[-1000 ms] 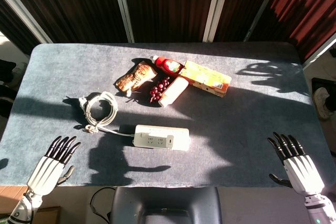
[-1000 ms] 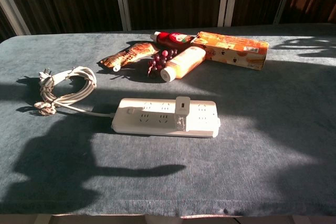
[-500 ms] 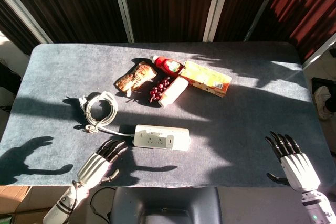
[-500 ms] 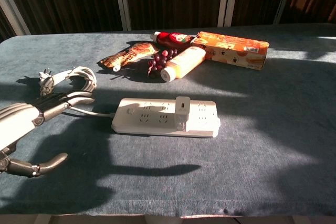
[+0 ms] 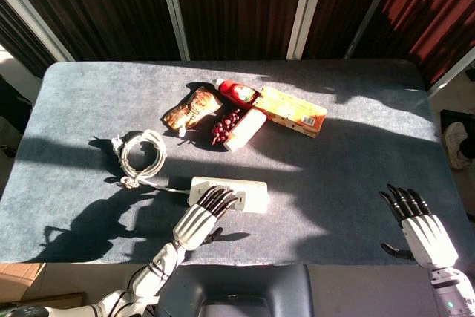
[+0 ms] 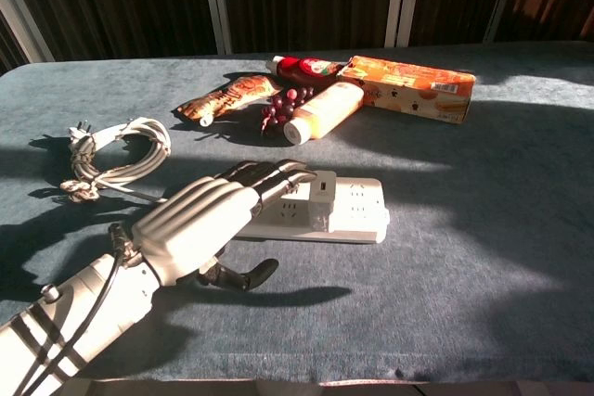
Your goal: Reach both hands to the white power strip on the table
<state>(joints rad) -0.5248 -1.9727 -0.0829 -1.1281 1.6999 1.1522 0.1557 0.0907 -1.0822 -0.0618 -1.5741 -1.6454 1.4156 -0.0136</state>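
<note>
Left hand (image 5: 199,222): moved rightward and forward since the frame half a second ago; then short of the strip's left end, now over it.
Left hand fingers (image 6: 269,176): extended and slightly spread, dark tips lying over the left half of the power strip (image 6: 348,209); thumb low and apart, beside the strip's near edge. Holding nothing. Contact with the strip's top not certain from either view.
Right hand (image 5: 421,226): position nearly unchanged from the earlier frames; at the near right edge of the table (image 5: 356,168), fingers straight and apart, holding nothing. Seen in the head view only.
Power strip: unmoved since earlier; flat on the table, near-centre, long side running left to right. Left end covered by the left hand; right end bare.
Power strip relative to right hand: well apart, far to that hand's left.
Cable (image 5: 142,155): coiled on the table, left of the strip and joined to its left end; unchanged.
Shadow of left arm: shifted right with the arm, now on the cloth near and left of the strip.
Far group: orange box (image 5: 292,110), red bottle (image 5: 237,93), pale bottle (image 5: 245,130), grapes (image 5: 225,126), snack packet (image 5: 191,108); beyond the strip, all in place as before.
</note>
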